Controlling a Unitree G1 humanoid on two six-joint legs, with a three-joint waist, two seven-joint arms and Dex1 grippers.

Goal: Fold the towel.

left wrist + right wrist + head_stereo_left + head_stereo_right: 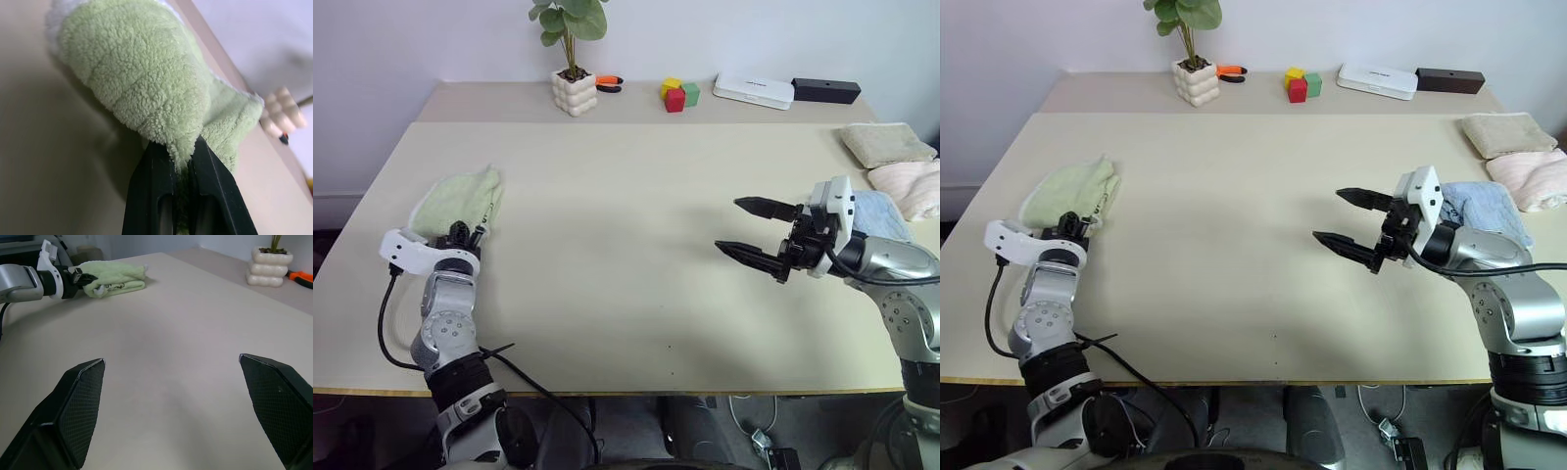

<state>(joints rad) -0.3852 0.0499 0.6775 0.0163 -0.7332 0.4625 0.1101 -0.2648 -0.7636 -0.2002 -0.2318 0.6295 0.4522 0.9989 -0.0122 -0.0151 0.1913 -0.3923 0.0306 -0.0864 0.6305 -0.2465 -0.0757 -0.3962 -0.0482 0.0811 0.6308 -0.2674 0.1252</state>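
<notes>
I see the left gripper [182,169] pinching the folded light green terry towel [458,201] while the right gripper [751,233], spread wide, hovers well apart from that towel.

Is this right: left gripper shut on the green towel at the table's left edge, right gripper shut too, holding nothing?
Not quite. The right gripper is open, its fingers wide apart over bare table, as the right wrist view shows. The rest holds: the left gripper is shut on the green towel, and the right holds nothing.
</notes>
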